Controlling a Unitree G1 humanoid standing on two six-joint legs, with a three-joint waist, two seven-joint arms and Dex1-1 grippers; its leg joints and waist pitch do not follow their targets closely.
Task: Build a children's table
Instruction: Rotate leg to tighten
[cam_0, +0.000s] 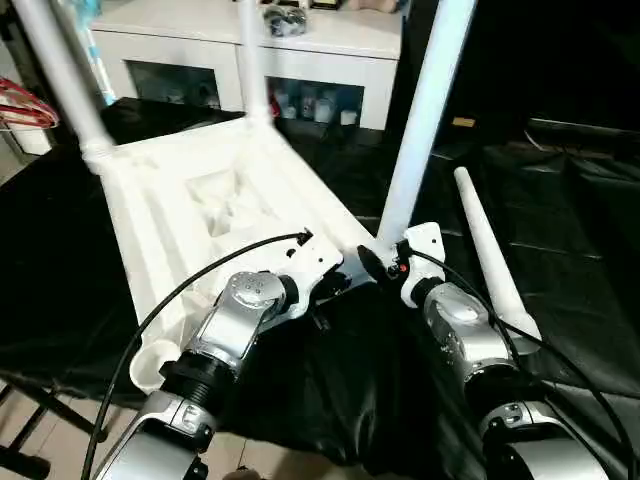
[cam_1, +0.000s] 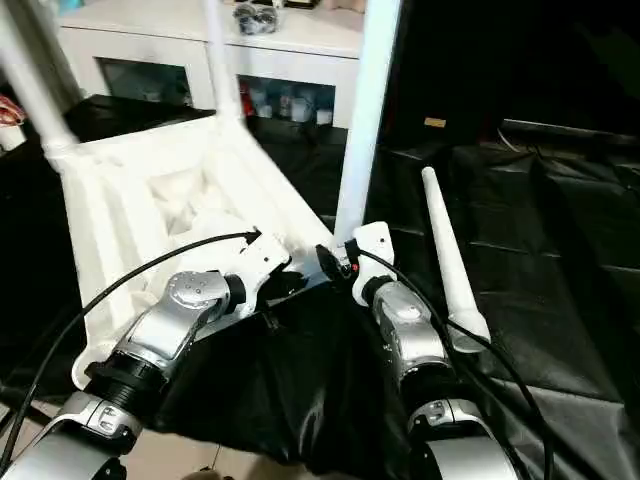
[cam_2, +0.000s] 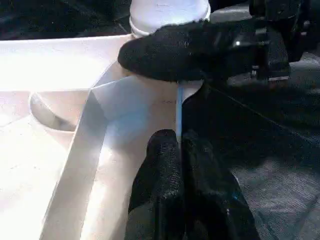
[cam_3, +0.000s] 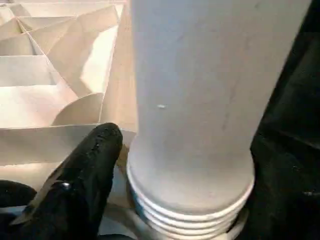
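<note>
Both grippers are seen at the near corner of the upturned tabletop (cam_0: 200, 215). Left gripper (cam_2: 181, 150): its fingers are pressed together on the thin edge of the tabletop's wall, which is pinched between them. Right gripper (cam_0: 385, 262) is set at the foot of the leg (cam_0: 425, 110) that stands in the corner socket just ahead of it; one black finger (cam_3: 87, 175) lies against the tabletop wall beside the leg's ribbed base, and the other finger is hidden, but the jaws are partly spread. In the left wrist view a right finger (cam_2: 190, 50) is seen crossing in front of the leg's base.

Two more legs (cam_0: 65, 80) rise from the far sockets and are cut off at the top edge. A loose leg (cam_0: 490, 255) lies to the right of the right gripper, beside the right forearm. The near left socket (cam_0: 150, 362) is partly hidden behind the left arm.

Everything rests on a black sheet (cam_0: 560, 220). Beyond it a white cabinet (cam_0: 300, 60) with glass doors is seen; its contents are too small to make out.
</note>
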